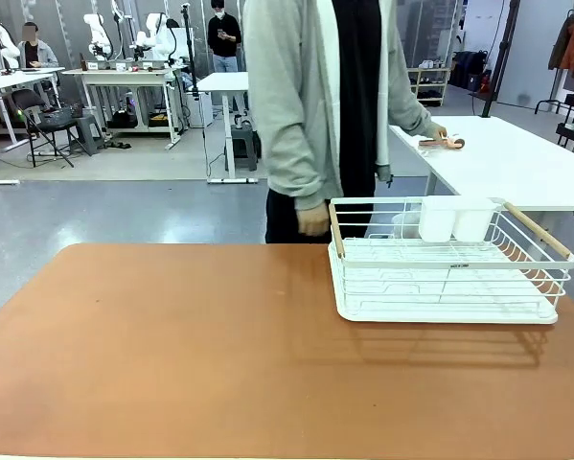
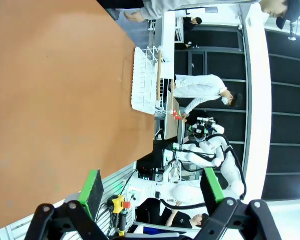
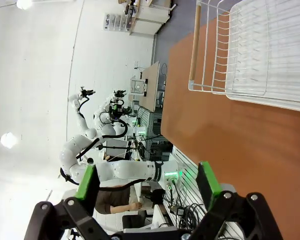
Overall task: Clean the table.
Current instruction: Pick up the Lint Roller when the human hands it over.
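step: we clear the reddish-brown leather-topped table [image 1: 172,364] | left gripper [image 2: 151,174], right gripper [image 3: 147,169]: both wide, empty | we should lift the white wire rack [image 1: 440,314] level by its wooden handles [image 1: 536,230]

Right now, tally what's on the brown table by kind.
Rack: 1
Tray under it: 1
White cups in rack: 2
Total: 4
A pale shape beside the cups is too unclear to count.

The black left tool [image 2: 152,186] holds its green pads wide apart and empty, facing the smooth reddish-brown desk [image 2: 54,100]. A white wire rack [image 2: 144,80] sits near the desk's edge.
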Tool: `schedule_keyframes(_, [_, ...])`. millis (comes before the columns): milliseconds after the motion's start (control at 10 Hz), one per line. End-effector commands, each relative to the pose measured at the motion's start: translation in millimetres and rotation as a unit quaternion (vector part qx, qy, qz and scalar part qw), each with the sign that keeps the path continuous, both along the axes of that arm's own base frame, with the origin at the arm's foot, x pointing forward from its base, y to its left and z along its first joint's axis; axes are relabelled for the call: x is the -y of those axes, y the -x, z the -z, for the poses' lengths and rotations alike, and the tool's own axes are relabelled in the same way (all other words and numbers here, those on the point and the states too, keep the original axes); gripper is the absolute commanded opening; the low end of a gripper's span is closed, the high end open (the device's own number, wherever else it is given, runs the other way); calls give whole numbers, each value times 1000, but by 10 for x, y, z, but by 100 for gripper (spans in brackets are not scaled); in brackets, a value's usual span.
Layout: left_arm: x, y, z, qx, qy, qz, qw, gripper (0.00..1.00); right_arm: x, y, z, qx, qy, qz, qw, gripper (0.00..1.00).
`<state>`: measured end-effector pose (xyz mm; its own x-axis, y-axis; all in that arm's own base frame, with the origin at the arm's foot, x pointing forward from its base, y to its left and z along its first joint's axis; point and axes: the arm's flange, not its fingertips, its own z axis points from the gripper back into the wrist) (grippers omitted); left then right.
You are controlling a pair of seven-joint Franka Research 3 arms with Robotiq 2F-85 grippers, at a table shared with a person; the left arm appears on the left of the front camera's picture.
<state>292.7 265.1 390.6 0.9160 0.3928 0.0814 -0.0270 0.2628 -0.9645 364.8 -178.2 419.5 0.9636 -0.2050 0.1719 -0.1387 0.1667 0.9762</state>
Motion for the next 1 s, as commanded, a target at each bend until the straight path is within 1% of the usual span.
schedule_keyframes(0, [-7, 61, -1, 10, 0, 9, 1000, 100, -13, 14, -39, 1, -5, -2, 1000, 100])
schedule_keyframes(900, [-7, 61, -1, 10, 0, 9, 1000, 100, -13, 14, -39, 1, -5, -2, 1000, 100])
